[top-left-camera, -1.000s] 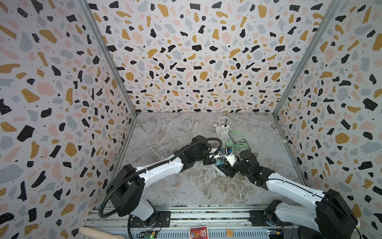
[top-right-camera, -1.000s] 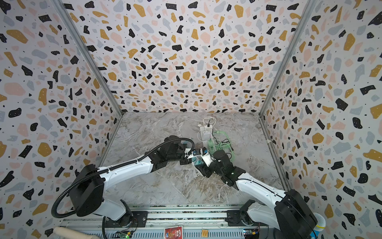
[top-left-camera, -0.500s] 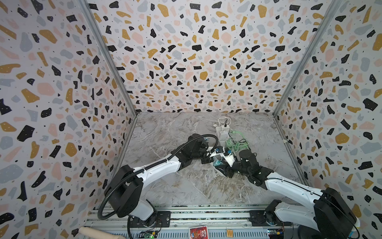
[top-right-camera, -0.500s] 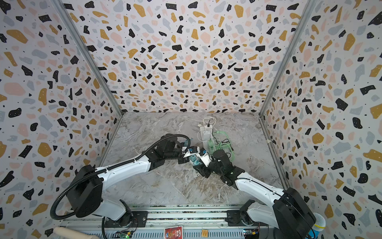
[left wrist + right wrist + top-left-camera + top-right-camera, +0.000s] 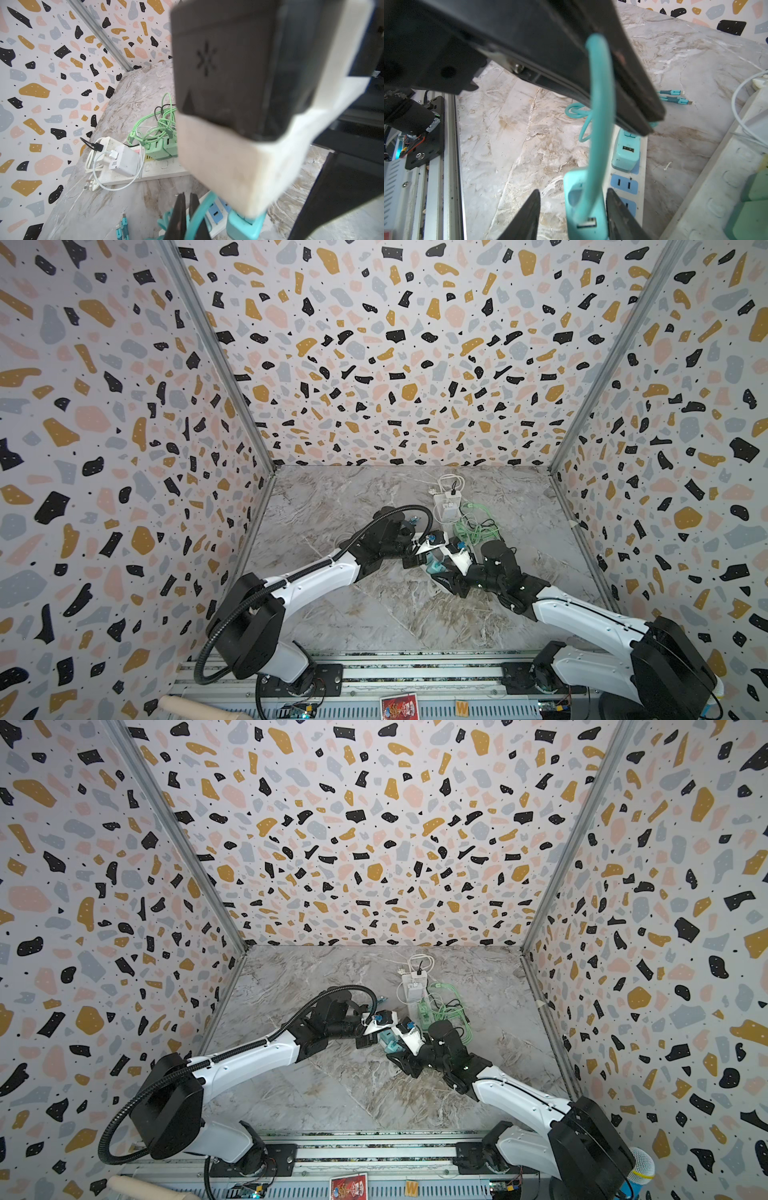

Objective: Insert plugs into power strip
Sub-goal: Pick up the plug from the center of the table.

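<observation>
**Right jaws straddle a teal plug at the small strip**

The right gripper (image 5: 573, 191) stands over the teal plug (image 5: 571, 218) with its two black fingers apart, one on each side of the plug's body. One finger is close against it. On the other side a strip of marble shows through the gap, so the jaws flank the plug without clamping it. The plug is up in the air, off to the side of a small white power strip (image 5: 625, 185) with blue sockets.

A teal cable (image 5: 600, 104) rises from the plug's USB port and arcs up to the left gripper (image 5: 188, 195), whose fingers are pressed together just above. The cable lies against those fingers, and I cannot tell whether it is pinched between them.

On the small strip, a second teal plug (image 5: 625, 151) sits in a socket. Loose teal cable ends (image 5: 675, 97) lie nearby on the marble tabletop (image 5: 508, 145).

Beside the small strip runs a longer white power strip (image 5: 166, 168). It carries a white charger (image 5: 124, 160) and two mint green plugs (image 5: 162, 147) side by side, with a tangle of green cable (image 5: 158, 122) behind them.

In both top views the left arm (image 5: 316, 576) and right arm (image 5: 582, 614) meet mid-table, just in front of that longer strip.
</observation>
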Action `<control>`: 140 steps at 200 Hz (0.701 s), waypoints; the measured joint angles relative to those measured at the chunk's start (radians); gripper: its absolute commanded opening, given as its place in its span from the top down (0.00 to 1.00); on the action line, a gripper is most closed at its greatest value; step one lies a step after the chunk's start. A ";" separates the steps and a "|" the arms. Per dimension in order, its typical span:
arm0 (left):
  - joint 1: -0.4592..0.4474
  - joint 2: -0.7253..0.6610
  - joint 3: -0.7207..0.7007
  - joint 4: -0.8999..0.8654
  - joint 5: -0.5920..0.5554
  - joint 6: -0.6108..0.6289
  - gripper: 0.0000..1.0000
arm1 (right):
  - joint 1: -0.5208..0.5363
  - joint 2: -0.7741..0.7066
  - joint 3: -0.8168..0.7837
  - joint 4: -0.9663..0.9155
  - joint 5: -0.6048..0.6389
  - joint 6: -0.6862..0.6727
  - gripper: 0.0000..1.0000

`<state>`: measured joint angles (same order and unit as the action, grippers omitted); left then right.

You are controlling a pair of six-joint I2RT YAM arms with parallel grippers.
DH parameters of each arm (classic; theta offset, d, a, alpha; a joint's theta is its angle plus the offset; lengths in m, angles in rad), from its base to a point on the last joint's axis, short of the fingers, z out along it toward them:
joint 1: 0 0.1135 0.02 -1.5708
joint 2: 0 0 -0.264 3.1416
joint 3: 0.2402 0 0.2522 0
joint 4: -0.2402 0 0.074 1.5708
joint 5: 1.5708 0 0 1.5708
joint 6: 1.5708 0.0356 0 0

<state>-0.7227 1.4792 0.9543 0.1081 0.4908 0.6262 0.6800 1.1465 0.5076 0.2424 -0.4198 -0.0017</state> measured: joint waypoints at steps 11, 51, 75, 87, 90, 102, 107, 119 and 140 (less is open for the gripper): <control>0.000 0.000 0.000 0.000 0.005 -0.003 1.00 | 0.000 0.002 0.000 0.003 0.000 0.000 0.50; 0.000 0.000 0.000 0.000 0.019 -0.014 1.00 | 0.000 0.025 0.000 0.005 -0.004 0.000 0.51; 0.000 0.000 0.000 0.000 0.026 -0.017 1.00 | 0.000 0.039 0.000 0.005 -0.003 0.001 0.58; 0.000 0.000 0.000 0.000 0.026 -0.017 1.00 | 0.000 0.044 0.000 0.005 -0.003 0.000 0.65; 0.000 0.000 0.000 0.000 0.026 -0.018 1.00 | 0.000 0.044 0.000 0.005 -0.002 0.000 0.68; 0.000 0.000 0.000 0.000 0.026 -0.018 1.00 | 0.000 0.046 0.002 0.005 -0.003 0.003 0.82; 0.000 0.000 0.000 0.000 0.026 -0.018 1.00 | 0.000 0.047 0.002 0.005 0.000 0.003 0.86; 0.001 0.000 0.000 0.000 0.025 -0.022 0.90 | 0.000 0.050 0.005 0.006 0.008 0.007 0.91; 0.002 -0.001 0.000 0.013 0.022 -0.039 0.79 | -0.003 0.060 0.006 0.005 0.025 0.018 0.95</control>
<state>-0.7208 1.4784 0.9543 0.1211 0.5125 0.5873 0.6765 1.2060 0.5137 0.2470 -0.3950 0.0166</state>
